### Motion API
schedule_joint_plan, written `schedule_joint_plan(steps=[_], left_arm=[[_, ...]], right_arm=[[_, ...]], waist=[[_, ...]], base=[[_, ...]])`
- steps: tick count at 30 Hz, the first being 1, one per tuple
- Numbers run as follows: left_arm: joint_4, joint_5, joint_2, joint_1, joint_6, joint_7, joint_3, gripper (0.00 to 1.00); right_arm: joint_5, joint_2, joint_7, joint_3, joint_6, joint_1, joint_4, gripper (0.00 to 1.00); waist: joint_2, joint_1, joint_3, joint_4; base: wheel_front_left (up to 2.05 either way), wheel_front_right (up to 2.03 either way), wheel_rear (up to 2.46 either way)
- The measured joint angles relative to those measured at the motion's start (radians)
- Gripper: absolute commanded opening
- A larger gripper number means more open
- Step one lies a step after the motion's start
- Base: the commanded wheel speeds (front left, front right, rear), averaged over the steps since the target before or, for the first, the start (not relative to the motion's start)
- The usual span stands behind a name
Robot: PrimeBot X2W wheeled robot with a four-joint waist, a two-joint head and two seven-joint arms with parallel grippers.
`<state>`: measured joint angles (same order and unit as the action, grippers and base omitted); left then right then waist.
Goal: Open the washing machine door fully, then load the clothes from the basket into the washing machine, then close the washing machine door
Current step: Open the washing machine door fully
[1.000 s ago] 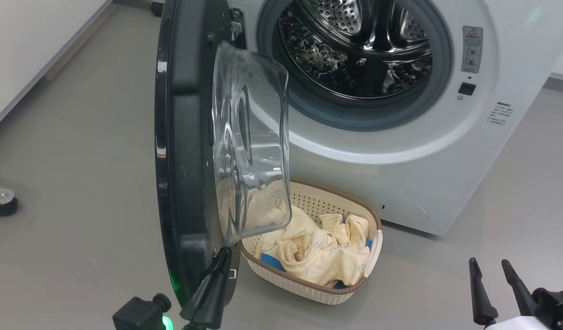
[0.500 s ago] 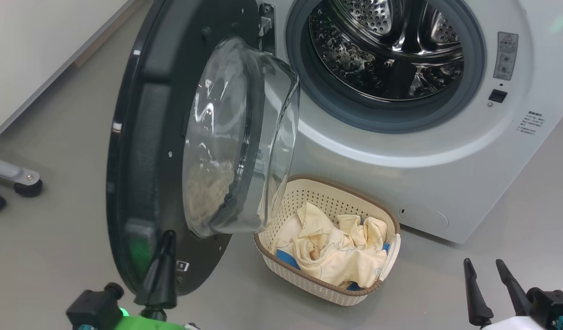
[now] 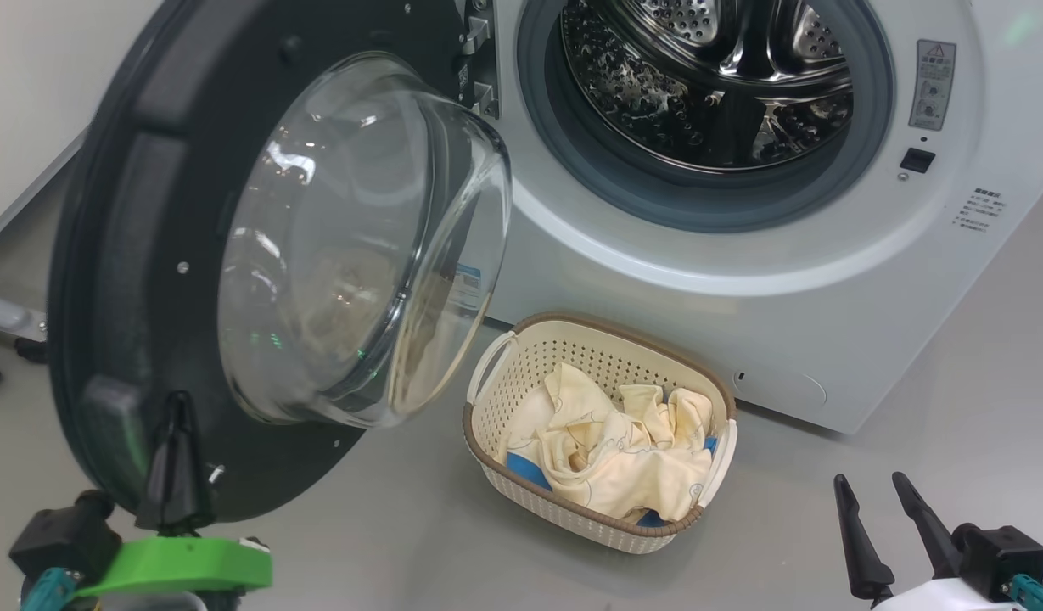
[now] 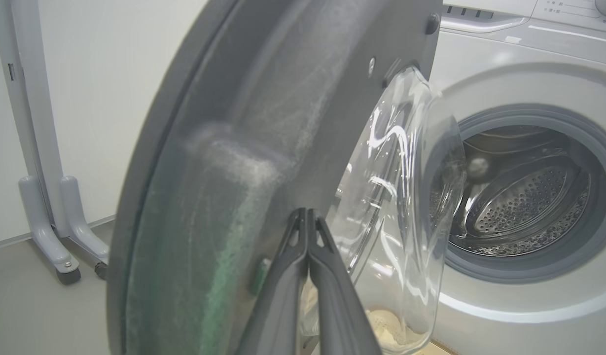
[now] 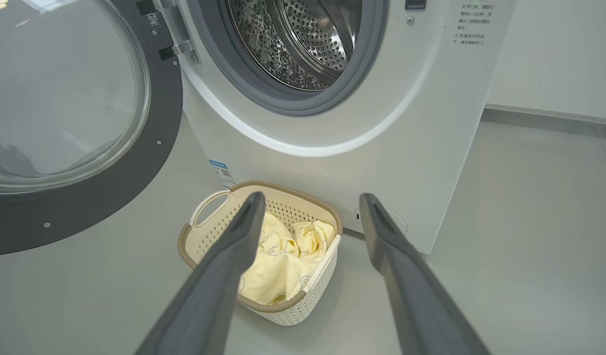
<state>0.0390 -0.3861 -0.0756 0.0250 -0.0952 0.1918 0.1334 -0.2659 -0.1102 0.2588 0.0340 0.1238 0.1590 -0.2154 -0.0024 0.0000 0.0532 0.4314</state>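
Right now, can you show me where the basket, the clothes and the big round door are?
the basket (image 3: 606, 352), head view, on its holey back wall.
the clothes (image 3: 614, 462), head view, on the yellow fabric's middle.
the washing machine door (image 3: 343, 246), head view, on its glass bowl.

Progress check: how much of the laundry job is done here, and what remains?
Done: the washing machine door stands wide open, clear of the opening. In hand: the left gripper, shut, rests its tips against the door's inner face; the right gripper hangs open, empty. Left: the clothes lie in the basket, the drum looks empty, and the door needs closing afterwards.
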Motion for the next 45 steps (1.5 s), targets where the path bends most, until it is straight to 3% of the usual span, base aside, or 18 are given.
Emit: schedule_joint_plan(steps=[14,27,40,45], left_arm=[[-0.219,-0.001,0.004,0.138,-0.015,0.039,-0.155,0.0],[-0.399,0.018,-0.032,0.233,-0.022,0.055,-0.217,0.0],[-0.444,0.02,-0.008,0.278,-0.022,0.057,-0.221,0.0],[-0.388,0.013,0.012,0.279,-0.022,0.058,-0.227,0.0]], right_arm=[[-0.01,-0.004,0.0,0.005,0.0,-0.003,-0.02,1.0],[-0.015,-0.01,0.0,0.01,0.0,-0.005,-0.037,1.0],[-0.026,-0.002,0.0,0.001,0.0,-0.005,-0.04,1.0],[-0.028,0.002,0.0,0.003,0.0,-0.005,-0.042,1.0]], waist=[[0.0,0.0,0.008,-0.032],[0.0,0.0,-0.008,-0.072],[0.0,0.0,-0.019,-0.072],[0.0,0.0,-0.029,-0.07]], base=[[0.0,0.0,0.0],[0.0,0.0,0.0],[0.0,0.0,0.0],[0.0,0.0,0.0]])
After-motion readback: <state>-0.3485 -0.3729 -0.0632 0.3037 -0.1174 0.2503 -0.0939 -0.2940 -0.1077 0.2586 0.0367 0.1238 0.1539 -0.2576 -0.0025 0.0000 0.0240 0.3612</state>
